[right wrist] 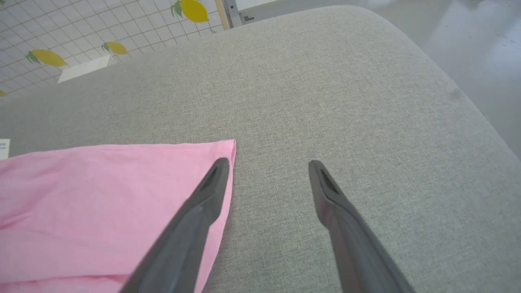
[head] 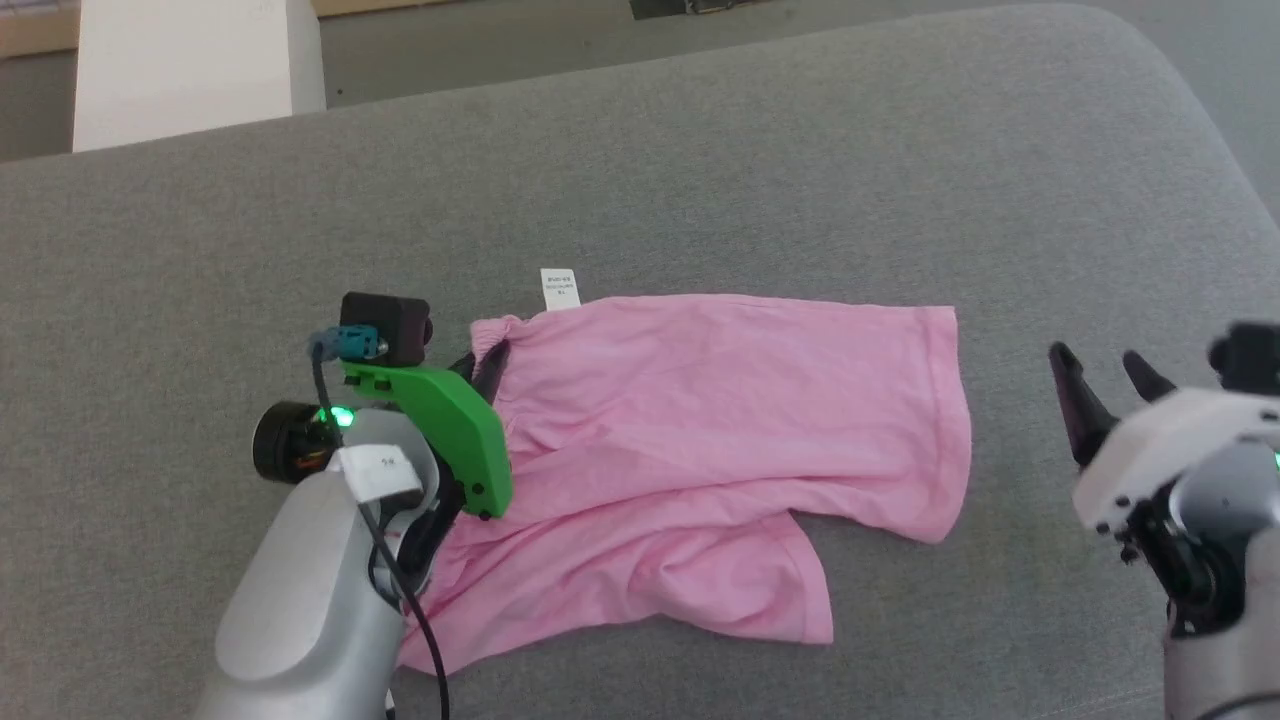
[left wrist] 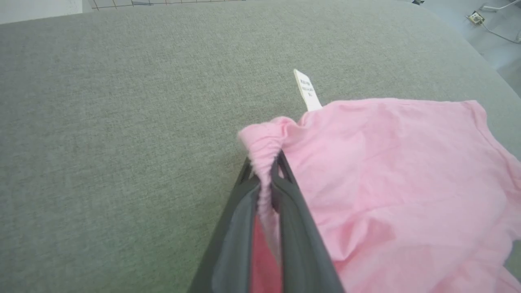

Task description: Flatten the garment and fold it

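Note:
The garment [head: 720, 440] is a light pink cloth lying rumpled on the grey cushion [head: 700, 170], its white tag [head: 559, 288] sticking out at the far edge. My left gripper [head: 488, 362] is shut on the garment's gathered left corner [left wrist: 264, 142]; the pink cloth is pinched between the two dark fingers [left wrist: 293, 203]. My right gripper [head: 1105, 385] stands open to the right of the garment, nothing between its fingers. In the right wrist view its left finger [right wrist: 195, 211] lies over the garment's right edge [right wrist: 122, 187], and the other finger over bare cushion.
The grey cushion's rounded corner [right wrist: 407, 53] falls off to the floor at the far right. A white block [head: 190, 60] stands beyond the cushion's far left. A tiled wall with lemon prints [right wrist: 81, 36] lies behind.

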